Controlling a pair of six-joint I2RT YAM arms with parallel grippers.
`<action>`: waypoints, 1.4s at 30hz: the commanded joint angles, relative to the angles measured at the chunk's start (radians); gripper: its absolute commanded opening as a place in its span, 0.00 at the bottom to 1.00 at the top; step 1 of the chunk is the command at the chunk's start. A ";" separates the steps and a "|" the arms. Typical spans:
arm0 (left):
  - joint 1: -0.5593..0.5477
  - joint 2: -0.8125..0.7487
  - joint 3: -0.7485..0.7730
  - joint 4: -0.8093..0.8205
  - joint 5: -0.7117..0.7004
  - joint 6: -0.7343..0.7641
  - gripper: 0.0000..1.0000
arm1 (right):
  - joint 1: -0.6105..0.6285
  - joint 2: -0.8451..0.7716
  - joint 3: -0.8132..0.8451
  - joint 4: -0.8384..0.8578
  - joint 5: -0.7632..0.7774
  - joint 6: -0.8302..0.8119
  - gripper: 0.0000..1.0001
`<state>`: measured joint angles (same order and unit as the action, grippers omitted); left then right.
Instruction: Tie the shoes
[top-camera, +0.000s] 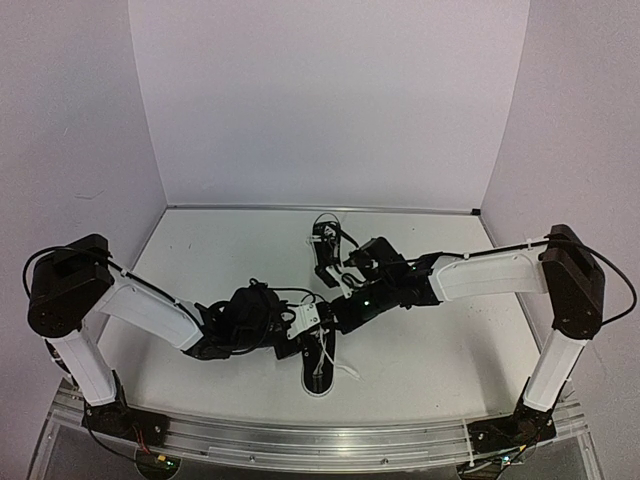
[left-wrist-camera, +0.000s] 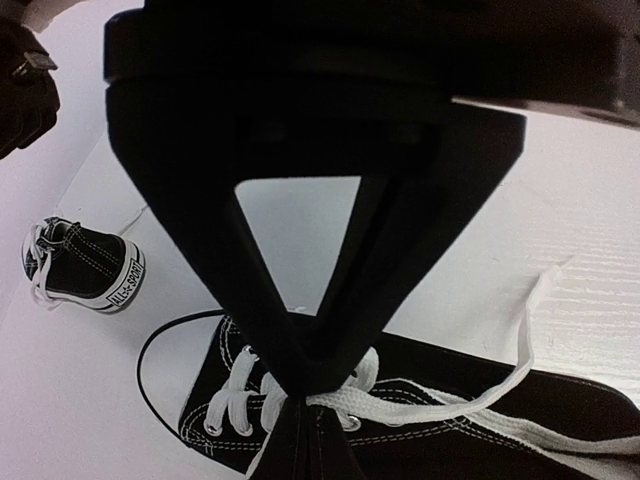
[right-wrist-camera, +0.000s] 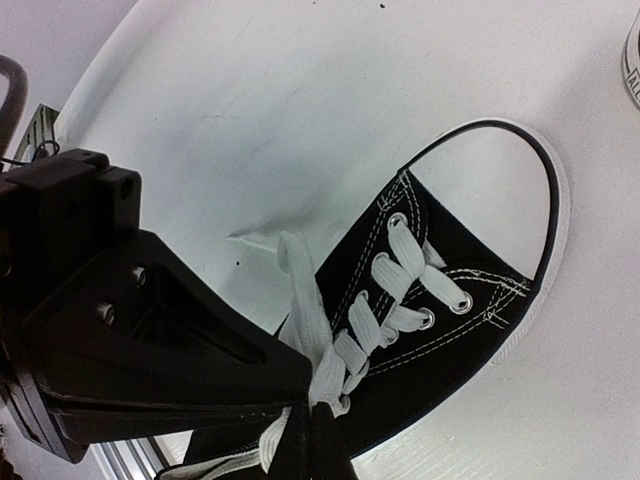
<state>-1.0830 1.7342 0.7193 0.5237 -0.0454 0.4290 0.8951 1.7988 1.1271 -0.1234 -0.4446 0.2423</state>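
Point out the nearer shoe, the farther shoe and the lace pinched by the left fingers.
nearer shoe (left-wrist-camera: 178, 362): left wrist view, on its white toe cap.
farther shoe (left-wrist-camera: 82, 263): left wrist view, on its black canvas side.
lace (left-wrist-camera: 390, 404): left wrist view, on the strand just right of the shut left fingers (left-wrist-camera: 200, 230).

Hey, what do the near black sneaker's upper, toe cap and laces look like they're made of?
Black upper: matte canvas, likely, with white stitching lines.
White toe cap: smooth, probably rubber, no weave visible.
Flat white laces: soft woven textile, flattened and creased.

Bright diffuse light, soft shadows, fg blurry
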 joint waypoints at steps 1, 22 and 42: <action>0.006 0.029 0.003 0.067 -0.001 -0.045 0.00 | 0.001 -0.021 0.000 0.047 -0.037 0.023 0.00; 0.029 0.117 -0.074 0.290 0.041 -0.152 0.00 | -0.017 -0.044 -0.064 0.110 -0.132 0.077 0.12; 0.028 0.105 -0.045 0.209 0.051 -0.096 0.00 | -0.131 -0.021 -0.056 0.071 -0.185 0.072 0.22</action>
<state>-1.0630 1.8397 0.6506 0.7583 -0.0019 0.3163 0.7582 1.7375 1.0373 -0.0573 -0.5693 0.3159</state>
